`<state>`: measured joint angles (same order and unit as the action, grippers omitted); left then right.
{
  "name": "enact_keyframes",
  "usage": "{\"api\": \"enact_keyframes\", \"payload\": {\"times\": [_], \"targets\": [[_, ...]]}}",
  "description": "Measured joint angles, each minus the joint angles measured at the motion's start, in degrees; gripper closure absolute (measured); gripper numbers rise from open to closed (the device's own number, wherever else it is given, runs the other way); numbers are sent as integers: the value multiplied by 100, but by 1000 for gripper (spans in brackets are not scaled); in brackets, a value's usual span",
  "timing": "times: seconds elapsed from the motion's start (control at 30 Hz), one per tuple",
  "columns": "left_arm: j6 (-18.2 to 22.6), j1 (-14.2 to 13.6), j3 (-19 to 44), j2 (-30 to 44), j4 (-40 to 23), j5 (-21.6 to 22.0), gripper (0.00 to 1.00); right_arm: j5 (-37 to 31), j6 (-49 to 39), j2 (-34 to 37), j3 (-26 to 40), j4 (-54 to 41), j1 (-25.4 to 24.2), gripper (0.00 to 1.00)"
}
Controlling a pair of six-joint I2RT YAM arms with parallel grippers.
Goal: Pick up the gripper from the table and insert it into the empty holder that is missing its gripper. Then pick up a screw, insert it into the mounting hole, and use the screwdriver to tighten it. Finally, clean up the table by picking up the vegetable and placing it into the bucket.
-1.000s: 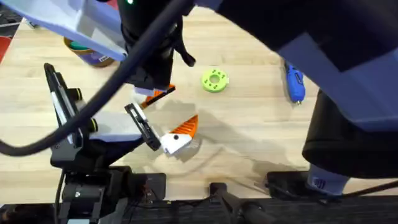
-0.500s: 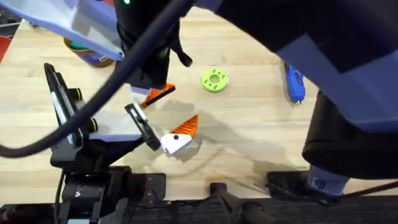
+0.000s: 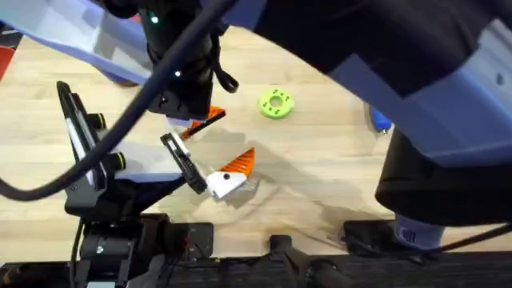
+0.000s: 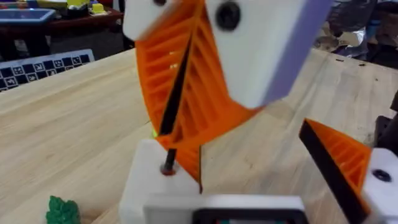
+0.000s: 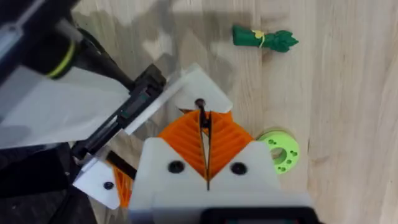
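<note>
LIVE | right gripper (image 5: pixel 204 121) edged toward 9 o'clock, clamped on screw (image 5: pixel 200 104) | tip now at holder (image 5: pixel 186 87) hole, 9 o'clock of green disc (image 3: pixel 277 104) | likely seating; screwdriver (image 3: pixel 380 122) untouched

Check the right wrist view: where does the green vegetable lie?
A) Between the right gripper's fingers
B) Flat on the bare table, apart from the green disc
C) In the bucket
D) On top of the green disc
B: the vegetable lies on bare table wood, apart from the green disc.
</note>
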<state>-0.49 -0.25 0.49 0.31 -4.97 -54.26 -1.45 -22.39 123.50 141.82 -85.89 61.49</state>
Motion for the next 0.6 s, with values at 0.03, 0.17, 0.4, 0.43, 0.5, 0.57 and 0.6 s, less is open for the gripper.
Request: {"api": "enact_keyframes", "payload": {"times": [0.03, 0.17, 0.4, 0.43, 0.5, 0.57, 0.6], "targets": [[0, 0, 0, -2, 0, 0, 15, 0, 0, 0, 1, -1, 0, 995], [0, 0, 0, -2, 2, 0, 15, 0, 0, 10, 2, -36, 0, 995], [0, 0, 0, -2, 0, 0, 16, 0, 0, 50, 2, -48, 0, 995], [0, 0, 0, 1, 2, 0, 15, 0, 0, 48, 3, -47, 0, 995], [0, 0, 0, -2, 0, 0, 15, 0, 0, 48, 4, -46, 0, 995], [0, 0, 0, -1, 0, 0, 15, 0, 0, 48, 4, -38, 0, 995], [0, 0, 0, -2, 0, 0, 15, 0, 0, 48, 4, -35, 0, 995]]}}
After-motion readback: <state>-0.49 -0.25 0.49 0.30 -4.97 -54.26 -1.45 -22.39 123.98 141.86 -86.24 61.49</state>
